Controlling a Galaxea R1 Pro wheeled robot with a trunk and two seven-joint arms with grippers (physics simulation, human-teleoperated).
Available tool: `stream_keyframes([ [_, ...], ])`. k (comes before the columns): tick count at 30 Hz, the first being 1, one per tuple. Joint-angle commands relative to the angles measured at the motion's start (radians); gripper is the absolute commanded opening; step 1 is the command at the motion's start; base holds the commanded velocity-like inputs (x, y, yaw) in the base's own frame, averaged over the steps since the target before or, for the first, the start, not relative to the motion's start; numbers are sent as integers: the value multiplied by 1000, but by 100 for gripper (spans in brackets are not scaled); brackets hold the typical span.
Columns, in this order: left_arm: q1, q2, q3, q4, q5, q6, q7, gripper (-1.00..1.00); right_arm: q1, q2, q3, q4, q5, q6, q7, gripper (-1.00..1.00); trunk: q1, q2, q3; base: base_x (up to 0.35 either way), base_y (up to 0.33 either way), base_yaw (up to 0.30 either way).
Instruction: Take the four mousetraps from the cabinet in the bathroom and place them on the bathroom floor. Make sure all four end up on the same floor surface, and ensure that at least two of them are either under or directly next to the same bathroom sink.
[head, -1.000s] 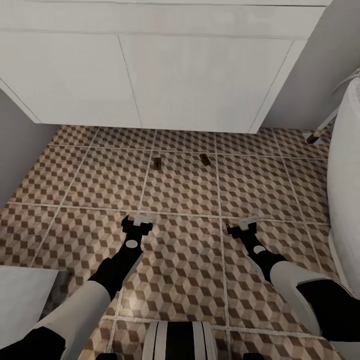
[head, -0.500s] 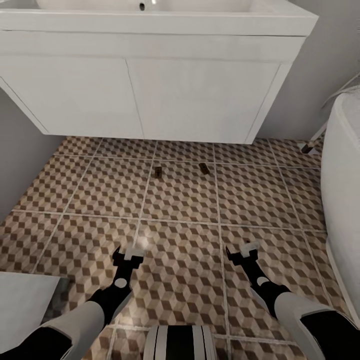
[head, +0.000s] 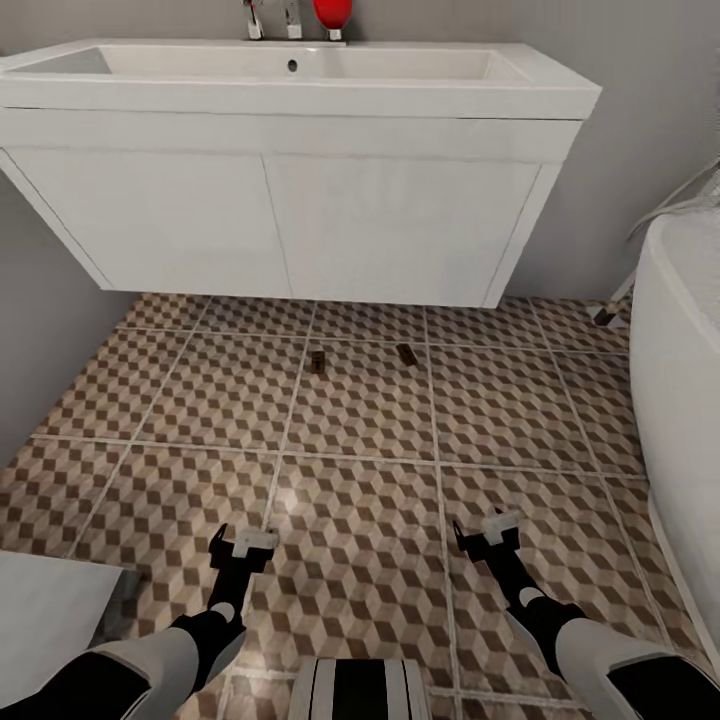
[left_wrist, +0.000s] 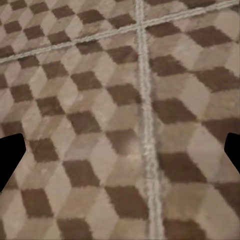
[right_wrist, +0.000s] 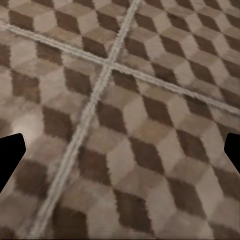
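Two small flat dark brown wooden mousetraps, one on the left (head: 317, 360) and one on the right (head: 406, 354), were seen lying on the cube-patterned brown and beige tiled bathroom floor (head: 360, 560), just in front of the white wall-hung vanity with its shallow sink (head: 290, 80). Each was judged light, stiff and thin, best pinched across its long edges, away from the wire spring. The left gripper (head: 243, 545) and right gripper (head: 487, 527) were held low and nearer, jaws apart and empty.

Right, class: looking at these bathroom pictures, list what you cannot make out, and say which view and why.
- Two mousetraps on the bathroom floor, head view: too small to show spring or red mark.
- Tap and red object on the bathroom sink: cut off by top edge.
- Bathtub: cut off at right edge.
- Left wrist fingers: cropped to dark tips.
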Motion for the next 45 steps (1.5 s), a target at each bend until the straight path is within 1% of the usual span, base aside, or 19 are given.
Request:
stream_keyframes([
  [1, 0, 0, -8, 8, -1, -12, 8, 100, 4, 0, 3, 1, 9, -4, -8, 100, -1, 0, 3, 0, 0, 0],
  [7, 21, 1, -8, 18, 0, -37, 7, 100, 22, 0, 3, 1, 9, -14, -9, 100, -3, 1, 27, 0, 0, 0],
  [13, 54, 2, -7, 21, 0, -82, 7, 100, 46, 1, 3, 1, 8, -26, -10, 100, -6, 3, 50, 0, 0, 0],
  [16, 74, 4, -6, 22, 1, -114, 7, 100, 68, 1, 3, 1, 8, -46, -10, 100, -7, 4, 61, 0, 0, 0],
  [22, 104, 11, -6, 23, 1, -134, 7, 100, 108, 0, 3, 2, 5, -72, -10, 100, -10, 5, 85, 0, 0, 0],
  [26, 131, 16, -6, 23, 1, -155, 6, 100, 136, -1, 3, 2, -4, -111, -11, 100, -12, 6, 100, 0, 0, 0],
  [30, 162, 22, -6, 24, 1, -183, 6, 100, 160, 0, 3, 2, -9, -139, -12, 100, -14, 7, 116, 0, 0, 0],
  [31, 178, 24, -6, 24, 2, -200, 6, 100, 170, 0, 3, 2, -11, -150, -12, 100, -14, 7, 119, 0, 0, 0],
  [34, 204, 26, -6, 24, 2, -227, 6, 100, 185, 0, 3, 2, -12, -171, -13, 100, -15, 8, 131, 0, 0, 0],
  [36, 239, 28, -6, 25, 2, -266, 8, 100, 209, 0, 3, 2, -14, -206, -14, 100, -16, 8, 139, 0, 0, 0],
  [40, 271, 34, -6, 25, 2, -303, 9, 100, 229, 0, 3, 2, -20, -236, -14, 100, -32, 36, 151, 0, 0, 0],
  [44, 304, 43, -6, 25, 2, -330, 9, 100, 249, 0, 3, 2, -34, -252, -14, 100, -47, 64, 164, 0, 0, 0],
  [45, 321, 46, -6, 25, 2, -339, 8, 100, 258, 0, 3, 2, -42, -258, -14, 100, -51, 71, 167, 0, 0, 0],
])
